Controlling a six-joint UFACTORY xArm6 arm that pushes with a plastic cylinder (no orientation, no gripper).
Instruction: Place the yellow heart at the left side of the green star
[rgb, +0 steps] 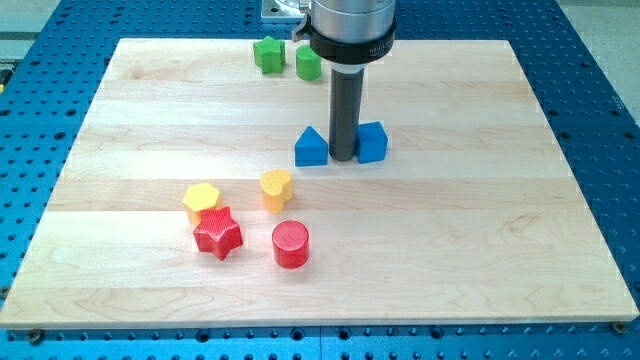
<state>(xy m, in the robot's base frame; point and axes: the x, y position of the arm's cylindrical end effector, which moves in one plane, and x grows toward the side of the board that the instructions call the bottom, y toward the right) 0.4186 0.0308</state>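
So going from the view's left across the pale wooden table (120, 200): first there's a yellow plastic hexagon block (200, 199) touching the red plastic star block (217, 233) just below it, then the yellow plastic heart block (276, 189) sitting a bit to the right on its own, with a red plastic cylinder block (290, 244) below it. Up near the view's top is the green plastic star block (268, 54) with a green plastic cylinder block (308, 64) right beside it on the right. My tip (342, 158) is down between the blue plastic triangular block (311, 147) and the blue plastic cube-ish block (371, 142), basically wedged in the gap, well away from the heart. There's no claw on this rig, just the rod, so nothing spread or pinching to report. My guess is the heart hasn't been dealt with yet: it's far below the star, and I'd need to get underneath it to shove it up toward the star's left side.
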